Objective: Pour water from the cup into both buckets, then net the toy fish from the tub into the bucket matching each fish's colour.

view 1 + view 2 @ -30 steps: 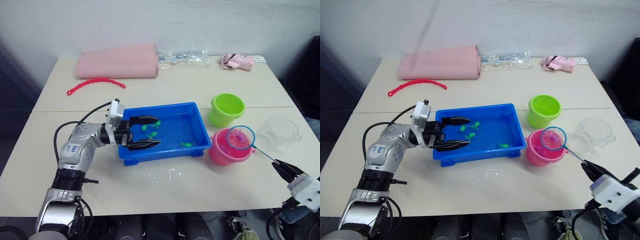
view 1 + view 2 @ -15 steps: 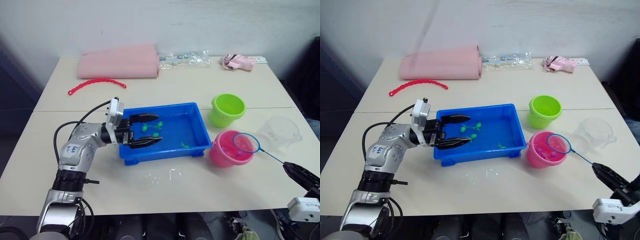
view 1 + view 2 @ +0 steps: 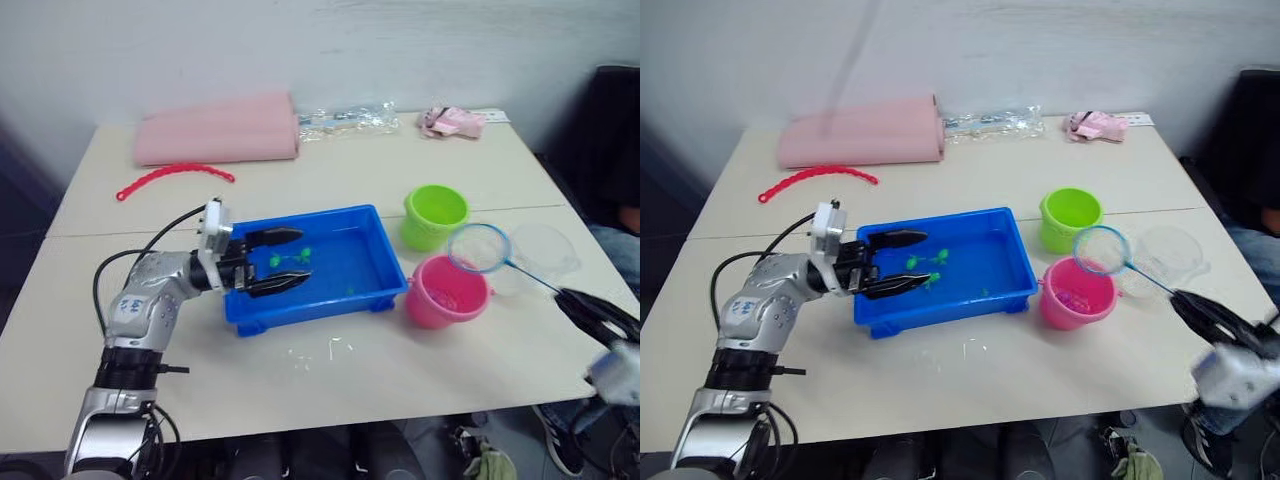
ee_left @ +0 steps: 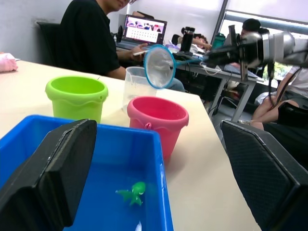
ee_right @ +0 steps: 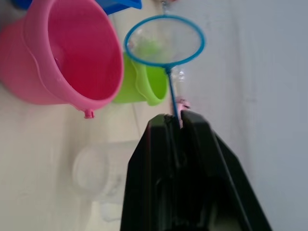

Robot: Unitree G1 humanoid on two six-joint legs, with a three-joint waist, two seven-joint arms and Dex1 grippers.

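The blue tub (image 3: 300, 217) sits mid-table with several green toy fish (image 3: 290, 258) in shallow water. My left gripper (image 3: 303, 258) hangs open over the tub's left part, its fingers (image 4: 53, 178) spread wide. To the tub's right stand the pink bucket (image 3: 445, 292) and, behind it, the green bucket (image 3: 434, 217). The clear cup (image 3: 545, 252) stands upright right of them. My right gripper (image 5: 180, 120) is shut on the net's thin handle. The net (image 3: 479, 248) hovers just above and right of the pink bucket, and its mesh looks empty.
At the table's back lie a pink foam roll (image 3: 218, 135), a red beaded strip (image 3: 170, 177), a clear plastic bag (image 3: 345, 118) and a pink cloth (image 3: 450, 118). Water drops (image 3: 320, 352) spot the table before the tub. A seated person (image 4: 96, 38) is beyond the right edge.
The net held a pink fish over the pink bucket, dipped toward it, and now sits higher and looks empty. The left gripper has stayed open at the tub. The camera view has shifted.
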